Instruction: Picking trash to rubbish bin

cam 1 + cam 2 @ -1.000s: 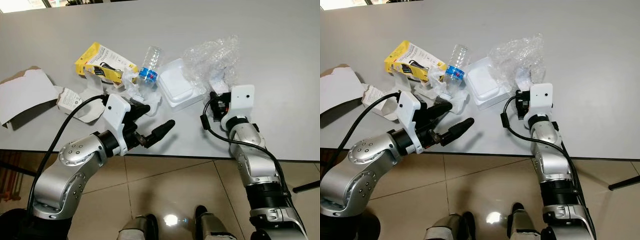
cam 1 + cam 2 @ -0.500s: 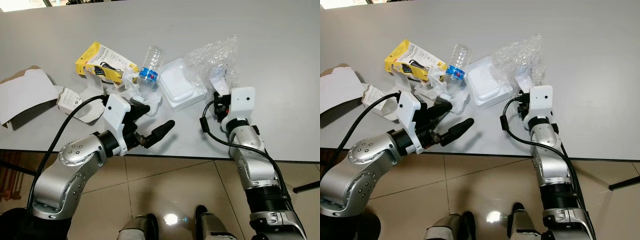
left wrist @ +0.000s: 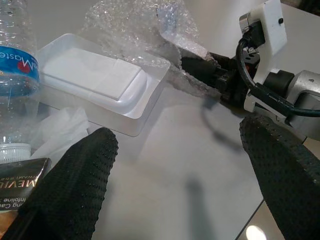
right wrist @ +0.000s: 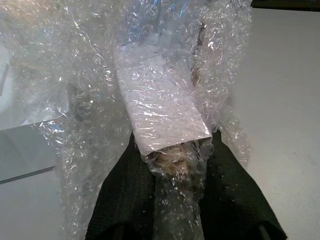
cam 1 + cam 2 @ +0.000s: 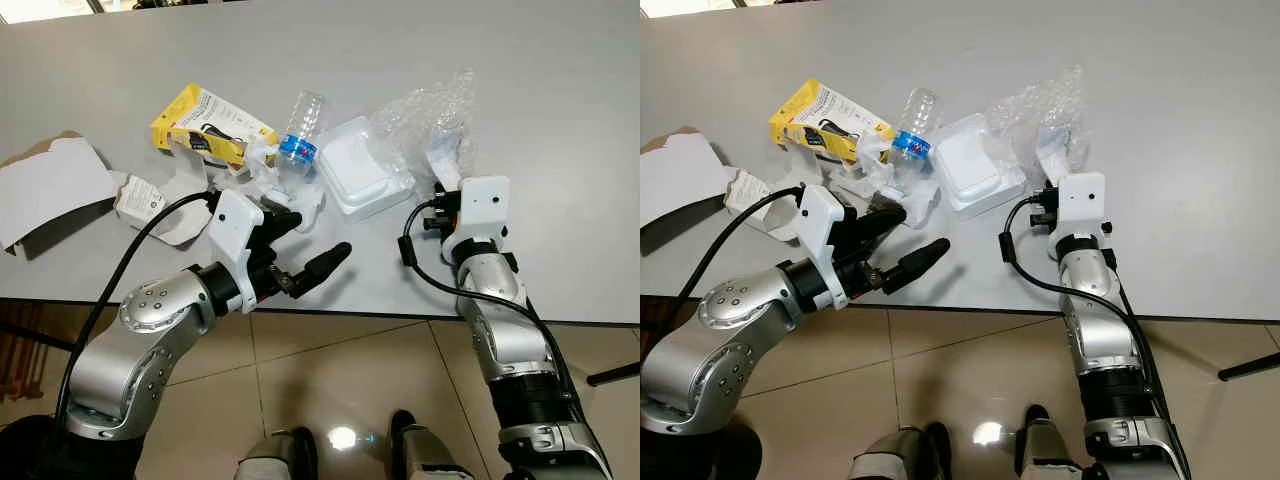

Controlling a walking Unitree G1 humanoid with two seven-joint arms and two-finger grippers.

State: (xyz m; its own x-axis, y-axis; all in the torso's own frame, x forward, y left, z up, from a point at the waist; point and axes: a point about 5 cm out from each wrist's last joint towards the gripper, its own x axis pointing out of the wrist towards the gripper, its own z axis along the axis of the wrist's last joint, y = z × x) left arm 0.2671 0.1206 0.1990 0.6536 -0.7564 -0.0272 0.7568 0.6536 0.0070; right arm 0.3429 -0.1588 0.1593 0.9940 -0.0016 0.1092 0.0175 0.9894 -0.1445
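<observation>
The task looks barely begun: the right gripper (image 4: 181, 165) has its two black fingers pinched on the near edge of the bubble wrap (image 5: 425, 120), which lies on the grey table (image 5: 560, 150) beside the white plastic tray (image 5: 358, 178), and no bin can be seen. The left gripper (image 5: 300, 243) hovers over the near table edge with its fingers spread wide and nothing between them. Everything else is yet to be cleared: the water bottle (image 5: 298, 135), the yellow box (image 5: 205, 125), the crumpled tissue (image 5: 262, 180) and the torn cardboard (image 5: 50, 190) all lie on the table.
</observation>
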